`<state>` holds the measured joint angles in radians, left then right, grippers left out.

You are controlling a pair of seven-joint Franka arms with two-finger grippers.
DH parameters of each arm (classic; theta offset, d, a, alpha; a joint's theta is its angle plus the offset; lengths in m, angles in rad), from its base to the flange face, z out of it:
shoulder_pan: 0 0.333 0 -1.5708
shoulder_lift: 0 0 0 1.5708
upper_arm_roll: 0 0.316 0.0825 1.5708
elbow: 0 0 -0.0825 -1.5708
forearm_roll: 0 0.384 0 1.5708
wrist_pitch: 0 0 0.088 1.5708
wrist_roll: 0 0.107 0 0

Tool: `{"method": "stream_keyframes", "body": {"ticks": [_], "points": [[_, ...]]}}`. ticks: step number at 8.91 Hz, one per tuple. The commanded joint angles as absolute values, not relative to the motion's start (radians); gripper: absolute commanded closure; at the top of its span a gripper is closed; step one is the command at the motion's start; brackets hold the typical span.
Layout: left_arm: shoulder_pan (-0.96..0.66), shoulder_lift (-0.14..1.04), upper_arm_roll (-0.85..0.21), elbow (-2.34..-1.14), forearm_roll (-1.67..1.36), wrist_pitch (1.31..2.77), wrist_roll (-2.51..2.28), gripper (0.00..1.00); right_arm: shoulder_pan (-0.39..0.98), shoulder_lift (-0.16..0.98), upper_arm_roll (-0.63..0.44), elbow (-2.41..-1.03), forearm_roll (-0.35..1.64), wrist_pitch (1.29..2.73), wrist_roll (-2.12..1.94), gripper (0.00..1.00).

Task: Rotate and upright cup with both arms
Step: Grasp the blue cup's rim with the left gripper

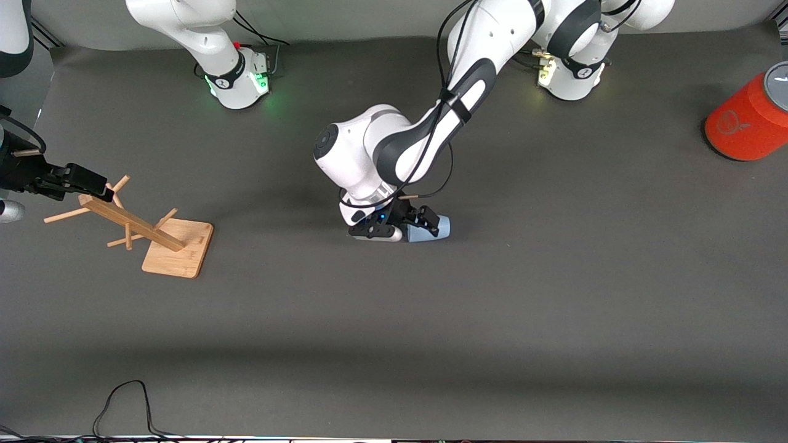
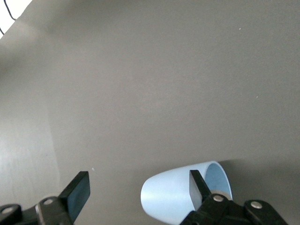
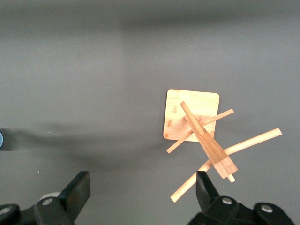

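Fingers of the left gripper [image 2: 136, 192] spread, one above the cup [image 2: 176, 194] lying mid-table, risk rolling it away, while the right gripper [image 3: 140, 197] (open) waits over the wooden rack [image 3: 206, 140].

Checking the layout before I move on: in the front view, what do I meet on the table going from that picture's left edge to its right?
Right gripper over the wooden rack → left gripper → cup, on its side → orange-red cylinder.
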<state>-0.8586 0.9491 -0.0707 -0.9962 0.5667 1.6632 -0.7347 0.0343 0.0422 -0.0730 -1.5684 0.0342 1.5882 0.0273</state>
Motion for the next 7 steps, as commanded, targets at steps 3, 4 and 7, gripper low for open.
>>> {"method": "stream_keyframes", "body": {"ticks": [3, 4, 7], "points": [[-0.880, 1.037, -0.054, -0.960, 0.597, 1.706, -0.695, 0.06, 0.035, 0.017, -0.075, -1.582, 0.015, 1.597, -0.026, 0.00], [-0.881, 1.042, -0.054, -0.969, 0.612, 1.706, -0.669, 0.09, 0.035, 0.017, -0.075, -1.582, 0.015, 1.597, -0.026, 0.00], [-0.881, 1.037, -0.055, -0.999, 0.643, 1.684, -0.551, 0.62, 0.034, 0.021, -0.077, -1.582, 0.017, 1.598, -0.028, 0.00]]}}
